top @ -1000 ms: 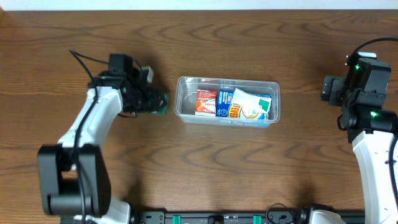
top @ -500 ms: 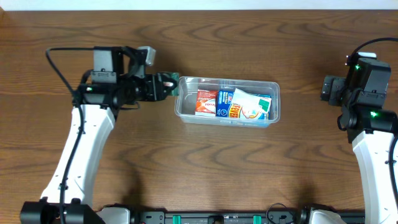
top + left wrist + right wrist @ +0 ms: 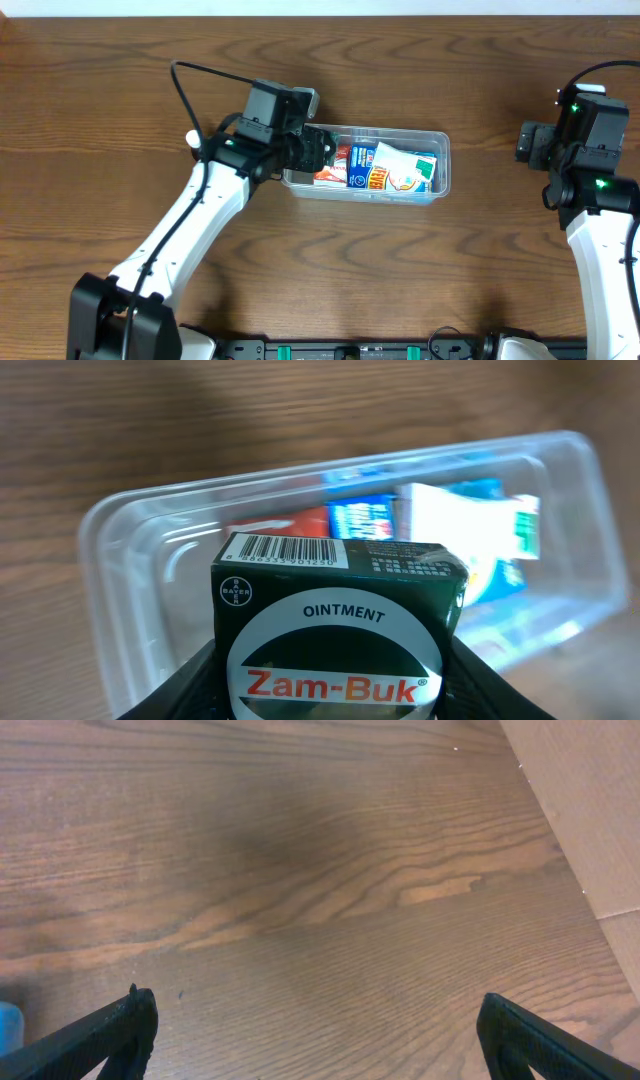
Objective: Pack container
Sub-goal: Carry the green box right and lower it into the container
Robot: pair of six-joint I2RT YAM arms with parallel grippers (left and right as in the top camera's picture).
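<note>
Container (image 3: 443,165) clear, shallow, rimmed, seemingly part-filled

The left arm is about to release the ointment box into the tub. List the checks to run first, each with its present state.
1. Ointment box clamped in left gripper: ok.
2. Gripper above the tub's left end, inside the rim: ok.
3. Bare floor there, beside the packed boxes: ok.
4. Drop height above the floor: cannot tell.
5. Right gripper open, empty, away from the tub: ok.
</note>
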